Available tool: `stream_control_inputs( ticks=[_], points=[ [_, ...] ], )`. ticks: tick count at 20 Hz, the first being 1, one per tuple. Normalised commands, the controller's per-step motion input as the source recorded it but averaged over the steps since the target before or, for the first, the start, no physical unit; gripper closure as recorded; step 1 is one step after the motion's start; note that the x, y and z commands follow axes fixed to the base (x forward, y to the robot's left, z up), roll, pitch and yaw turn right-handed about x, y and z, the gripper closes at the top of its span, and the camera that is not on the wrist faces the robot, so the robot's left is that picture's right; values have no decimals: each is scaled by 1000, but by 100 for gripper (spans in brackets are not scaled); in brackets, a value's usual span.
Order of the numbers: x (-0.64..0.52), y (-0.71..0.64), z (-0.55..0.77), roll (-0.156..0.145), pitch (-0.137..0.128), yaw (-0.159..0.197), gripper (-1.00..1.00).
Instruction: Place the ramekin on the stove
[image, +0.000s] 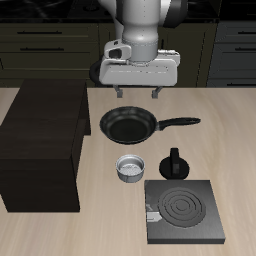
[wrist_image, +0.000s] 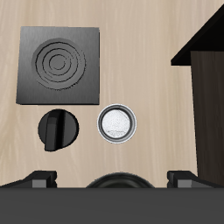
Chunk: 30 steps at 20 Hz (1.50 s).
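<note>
Overhead, the pincer (image: 139, 92) is hanging apart above the pan (image: 129, 125); the wrist view is showing the ramekin (wrist_image: 116, 123) sitting beside the stove (wrist_image: 60, 65).

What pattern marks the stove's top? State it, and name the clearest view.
Concentric pale rings on the flat black stove, clearest in the wrist view.

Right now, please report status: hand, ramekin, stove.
Hand open, high above black frying pan. Small grey-white ribbed ramekin on table, untouched. Flat black stove bare; black knob-topped object stands behind it.
</note>
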Motion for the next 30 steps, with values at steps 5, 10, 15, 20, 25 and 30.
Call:
stream_control_inputs(
  ticks=[5,10,15,20,25,30],
  points=[
    [15,84,-240,11,1,-19,-100],
    [78,55,-268,3,-1,-7,-100],
    [112,30,-265,-7,19,-5,-100],
    [95,-4,-227,-2,18,-2,-100],
    [70,-2,-259,-14,24,-15,-100],
    [6,23,-162,13,-2,-6,-100]
  ],
)
